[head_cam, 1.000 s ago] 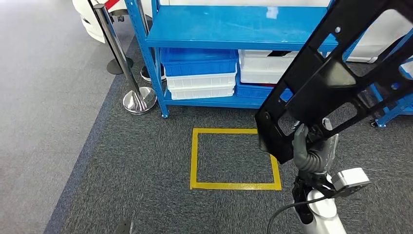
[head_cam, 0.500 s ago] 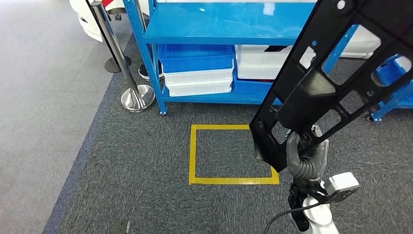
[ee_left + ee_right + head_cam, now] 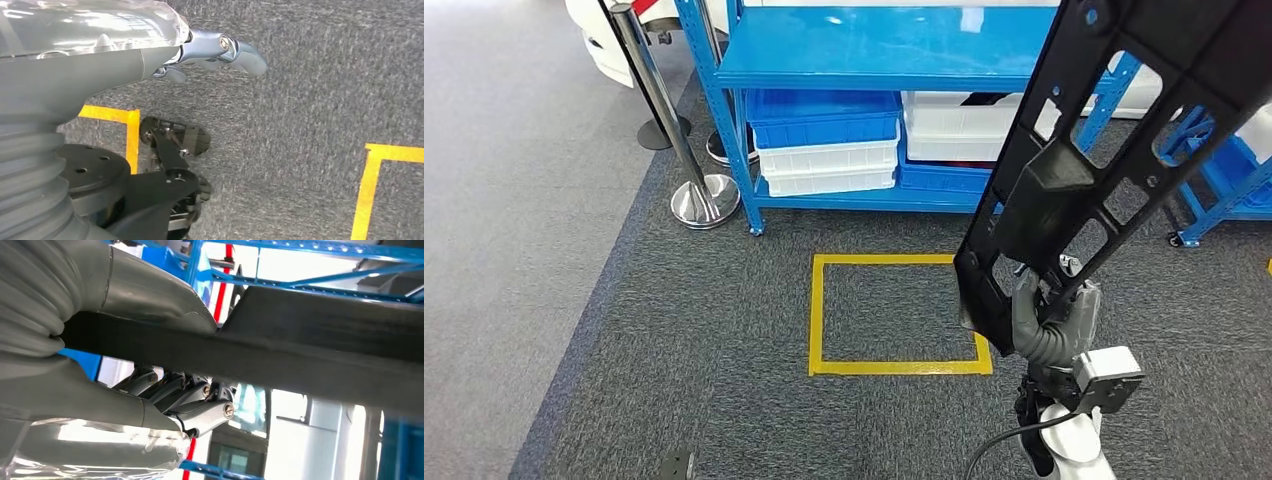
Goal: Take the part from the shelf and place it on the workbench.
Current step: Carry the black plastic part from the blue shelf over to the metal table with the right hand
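A long black part (image 3: 1114,150), a flat frame with cut-out openings, is gripped at its lower end by the right hand (image 3: 1049,320) and is held tilted, rising toward the blue shelf (image 3: 884,50). The left hand (image 3: 220,52) is seen hanging over the grey carpet, its fingers apart with nothing in them. A yellow taped square (image 3: 816,310) is marked on the carpet in front of the shelf. Blue and white bins (image 3: 829,140) are stacked on the shelf's lowest level, and a chrome stanchion (image 3: 674,130) stands just left of it.

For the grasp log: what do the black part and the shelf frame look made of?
Black part: likely moulded plastic, matte, with cut-outs and ribs, held by the right hand. Shelf frame: looks like blue painted metal, glossy, with perforated uprights.
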Controlling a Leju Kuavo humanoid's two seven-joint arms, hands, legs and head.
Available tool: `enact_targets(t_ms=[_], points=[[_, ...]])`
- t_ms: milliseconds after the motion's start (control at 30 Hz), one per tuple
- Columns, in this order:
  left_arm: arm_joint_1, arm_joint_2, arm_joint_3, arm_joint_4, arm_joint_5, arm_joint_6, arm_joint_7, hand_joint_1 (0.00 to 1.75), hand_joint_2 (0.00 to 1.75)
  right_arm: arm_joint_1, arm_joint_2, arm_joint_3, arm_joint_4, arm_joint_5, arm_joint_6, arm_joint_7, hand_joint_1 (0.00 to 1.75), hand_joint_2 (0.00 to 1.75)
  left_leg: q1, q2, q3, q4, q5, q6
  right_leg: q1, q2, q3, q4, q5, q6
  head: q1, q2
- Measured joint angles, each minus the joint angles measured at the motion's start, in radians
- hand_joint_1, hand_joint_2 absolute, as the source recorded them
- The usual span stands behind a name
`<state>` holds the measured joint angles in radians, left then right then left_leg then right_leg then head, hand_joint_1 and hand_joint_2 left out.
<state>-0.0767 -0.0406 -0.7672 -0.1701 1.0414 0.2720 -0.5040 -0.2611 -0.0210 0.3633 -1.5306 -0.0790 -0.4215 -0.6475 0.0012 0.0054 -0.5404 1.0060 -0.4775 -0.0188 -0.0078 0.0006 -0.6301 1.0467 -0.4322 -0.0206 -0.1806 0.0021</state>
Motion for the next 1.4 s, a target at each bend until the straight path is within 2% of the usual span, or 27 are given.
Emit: enact_targets(t_ms=[67, 167, 333, 500, 533, 567, 600, 667, 700, 733, 767, 800, 867, 900, 933, 1000, 1033, 1100, 1133, 1167, 1200, 1233, 1267, 1300, 1333, 1400], points=[[-0.001, -0.001, 0.0, 0.0, -0.001, 0.001, 0.008, 0.0, 1.75, -0.008, 0.0, 0.001, 0.005, 0.012, -0.022, -0.013, 1.75, 1.75, -0.002, -0.001, -0.004, 0.001, 0.004, 0.001, -0.002, -0.001, -0.003, -0.003, 0.005, 0.005, 0.0, 0.0], [-0.004, -0.001, 0.0, 0.0, -0.001, 0.004, 0.01, 0.0, 1.75, -0.016, -0.001, 0.001, 0.007, 0.04, -0.059, -0.03, 1.75, 1.75, -0.006, -0.002, -0.009, 0.002, 0.009, 0.008, -0.006, -0.001, -0.004, -0.009, 0.014, 0.016, 0.0, 0.0], [-0.007, -0.001, -0.001, 0.0, -0.001, 0.005, 0.01, 0.0, 1.75, -0.007, -0.002, 0.001, 0.004, 0.078, -0.098, -0.043, 1.75, 1.75, -0.011, -0.002, -0.019, 0.01, 0.012, 0.019, -0.013, -0.001, -0.009, -0.012, 0.023, 0.028, 0.0, 0.0], [-0.008, -0.002, -0.001, 0.0, -0.001, 0.004, 0.011, 0.0, 1.75, 0.003, -0.002, 0.002, -0.006, 0.1, -0.118, -0.035, 1.75, 1.75, -0.014, 0.001, -0.026, 0.012, 0.021, 0.035, -0.017, 0.003, -0.014, -0.015, 0.032, 0.043, 0.0, 0.0], [-0.008, -0.002, -0.001, 0.0, 0.0, 0.003, 0.012, 0.0, 1.75, 0.004, -0.002, 0.002, -0.009, 0.107, -0.12, -0.028, 1.75, 1.75, -0.012, 0.005, -0.025, 0.006, 0.027, 0.041, -0.017, 0.004, -0.017, -0.008, 0.026, 0.046, 0.0, 0.0], [-0.009, -0.004, -0.001, 0.0, 0.0, 0.003, 0.012, 0.0, 1.75, 0.003, -0.002, 0.002, -0.012, 0.112, -0.121, -0.021, 1.75, 1.75, -0.009, 0.01, -0.025, 0.001, 0.032, 0.047, -0.017, 0.005, -0.026, 0.013, 0.008, 0.048, 0.0, 0.0], [-0.01, -0.005, -0.001, 0.0, 0.0, 0.002, 0.014, 0.0, 1.75, 0.003, -0.002, 0.001, -0.014, 0.116, -0.122, -0.015, 1.75, 1.75, -0.006, 0.016, -0.027, -0.004, 0.037, 0.051, -0.016, 0.005, -0.044, 0.055, -0.023, 0.049, 0.0, 0.0], [-0.011, -0.007, -0.001, 0.0, 0.0, 0.001, 0.016, 0.0, 1.75, 0.004, -0.002, 0.001, -0.015, 0.118, -0.123, -0.004, 1.75, 1.75, -0.007, 0.028, -0.033, -0.005, 0.041, 0.055, -0.016, 0.004, -0.097, 0.183, -0.095, 0.052, 0.0, 0.0], [-0.011, -0.008, -0.001, 0.0, 0.0, 0.0, 0.018, 0.0, 1.75, 0.006, -0.002, 0.001, -0.015, 0.119, -0.123, -0.001, 1.75, 1.75, -0.008, 0.034, -0.037, -0.004, 0.042, 0.055, -0.016, 0.004, -0.117, 0.237, -0.117, 0.053, 0.0, 0.0], [-0.011, -0.009, -0.001, 0.0, 0.0, 0.0, 0.021, 0.0, 1.75, 0.007, -0.002, 0.001, -0.015, 0.119, -0.123, 0.001, 1.75, 1.75, -0.008, 0.041, -0.04, -0.002, 0.042, 0.054, -0.016, 0.003, -0.122, 0.259, -0.121, 0.054, 0.0, 0.0], [-0.011, -0.01, -0.001, 0.0, 0.0, 0.0, 0.023, 0.0, 1.75, 0.007, -0.002, 0.0, -0.015, 0.119, -0.124, 0.003, 1.75, 1.75, -0.008, 0.049, -0.042, 0.0, 0.042, 0.053, -0.016, -0.001, -0.106, 0.241, -0.107, 0.053, 0.0, 0.0], [-0.011, -0.012, -0.001, 0.0, -0.001, -0.001, 0.026, 0.0, 1.75, 0.007, -0.003, -0.001, -0.016, 0.12, -0.124, 0.004, 1.75, 1.75, -0.008, 0.057, -0.043, 0.004, 0.041, 0.051, -0.016, -0.011, -0.072, 0.188, -0.08, 0.051, 0.0, 0.0], [-0.013, -0.014, -0.002, 0.0, -0.002, -0.002, 0.031, 0.0, 1.75, 0.005, -0.003, -0.005, -0.02, 0.122, -0.124, 0.006, 1.75, 1.75, -0.011, 0.071, -0.044, 0.013, 0.035, 0.042, -0.01, -0.06, 0.003, 0.057, -0.041, 0.04, 0.0, 0.0], [-0.014, -0.015, -0.003, 0.0, -0.002, -0.002, 0.033, 0.0, 1.75, 0.004, -0.004, -0.008, -0.023, 0.124, -0.124, 0.007, 1.75, 1.75, -0.013, 0.078, -0.044, 0.017, 0.033, 0.036, -0.006, -0.077, 0.024, 0.017, -0.034, 0.031, 0.0, 0.0], [-0.014, -0.015, -0.005, 0.0, -0.003, -0.002, 0.035, 0.0, 1.75, 0.003, -0.004, -0.012, -0.025, 0.125, -0.125, 0.008, 1.75, 1.75, -0.016, 0.086, -0.044, 0.019, 0.031, 0.03, -0.002, -0.085, 0.029, 0.001, -0.035, 0.022, 0.0, 0.0], [-0.016, -0.017, -0.008, 0.0, -0.004, -0.004, 0.04, 0.0, 1.75, 0.003, -0.004, -0.02, -0.027, 0.128, -0.128, 0.009, 1.75, 1.75, -0.017, 0.104, -0.042, 0.019, 0.029, 0.019, 0.0, -0.059, 0.025, -0.001, -0.029, 0.007, 0.0, 0.0], [-0.017, -0.017, -0.009, 0.0, -0.005, -0.006, 0.042, 0.0, 1.75, 0.003, -0.004, -0.023, -0.029, 0.13, -0.13, 0.008, 1.75, 1.75, -0.014, 0.099, -0.043, 0.023, 0.022, 0.011, -0.001, -0.047, 0.023, -0.004, -0.025, 0.0, 0.0, 0.0], [-0.019, -0.017, -0.01, 0.0, -0.011, -0.011, 0.044, 0.0, 1.75, 0.004, -0.004, -0.028, -0.033, 0.135, -0.135, 0.007, 1.75, 1.75, -0.008, 0.056, -0.062, 0.077, -0.021, -0.003, -0.006, -0.024, 0.019, -0.008, -0.017, -0.013, 0.0, 0.0], [-0.018, -0.017, -0.01, 0.0, -0.014, -0.012, 0.044, 0.0, 1.75, 0.005, -0.004, -0.029, -0.034, 0.136, -0.137, 0.006, 1.75, 1.75, -0.004, 0.03, -0.083, 0.133, -0.056, -0.008, -0.006, -0.011, 0.016, -0.008, -0.014, -0.016, 0.0, 0.0], [-0.017, -0.017, -0.011, 0.0, -0.015, -0.014, 0.045, 0.0, 1.75, 0.009, -0.005, -0.031, -0.035, 0.138, -0.139, 0.006, 1.75, 1.75, -0.002, 0.014, -0.11, 0.2, -0.091, -0.012, -0.006, 0.002, 0.014, -0.008, -0.012, -0.019, 0.0, 0.0], [-0.016, -0.017, -0.011, 0.0, -0.016, -0.016, 0.045, 0.0, 1.75, 0.015, -0.005, -0.032, -0.035, 0.14, -0.141, 0.004, 1.75, 1.75, -0.001, 0.008, -0.133, 0.259, -0.116, -0.013, -0.005, 0.016, 0.012, -0.008, -0.01, -0.02, 0.0, 0.0], [-0.015, -0.017, -0.011, 0.0, -0.016, -0.018, 0.045, 0.0, 1.75, 0.025, -0.005, -0.035, -0.035, 0.142, -0.143, 0.001, 1.75, 1.75, 0.0, 0.006, -0.144, 0.29, -0.122, -0.014, -0.005, 0.031, 0.011, -0.007, -0.009, -0.021, 0.0, 0.0], [-0.015, -0.017, -0.011, 0.0, -0.016, -0.02, 0.045, 0.0, 1.75, 0.036, -0.005, -0.038, -0.037, 0.146, -0.145, -0.002, 1.75, 1.75, 0.0, 0.005, -0.14, 0.286, -0.11, -0.012, -0.004, 0.046, 0.01, -0.007, -0.008, -0.02, 0.0, 0.0], [-0.015, -0.017, -0.012, 0.0, -0.016, -0.022, 0.045, 0.0, 1.75, 0.049, -0.005, -0.041, -0.039, 0.149, -0.147, -0.005, 1.75, 1.75, 0.0, 0.0, -0.118, 0.244, -0.081, -0.009, -0.004, 0.06, 0.011, -0.007, -0.007, -0.019, 0.0, 0.0], [-0.015, -0.017, -0.012, 0.0, -0.016, -0.024, 0.045, 0.0, 1.75, 0.06, -0.005, -0.042, -0.044, 0.152, -0.148, -0.009, 1.75, 1.75, 0.0, -0.015, -0.086, 0.177, -0.044, -0.003, -0.004, 0.075, 0.011, -0.006, -0.006, -0.017, 0.0, 0.0], [-0.013, -0.016, -0.013, 0.0, -0.017, -0.027, 0.045, 0.0, 1.75, 0.075, -0.006, -0.044, -0.053, 0.157, -0.152, -0.015, 1.75, 1.75, 0.002, -0.066, -0.031, 0.057, 0.001, 0.011, -0.005, 0.1, 0.007, -0.005, -0.002, -0.011, 0.0, 0.0]])
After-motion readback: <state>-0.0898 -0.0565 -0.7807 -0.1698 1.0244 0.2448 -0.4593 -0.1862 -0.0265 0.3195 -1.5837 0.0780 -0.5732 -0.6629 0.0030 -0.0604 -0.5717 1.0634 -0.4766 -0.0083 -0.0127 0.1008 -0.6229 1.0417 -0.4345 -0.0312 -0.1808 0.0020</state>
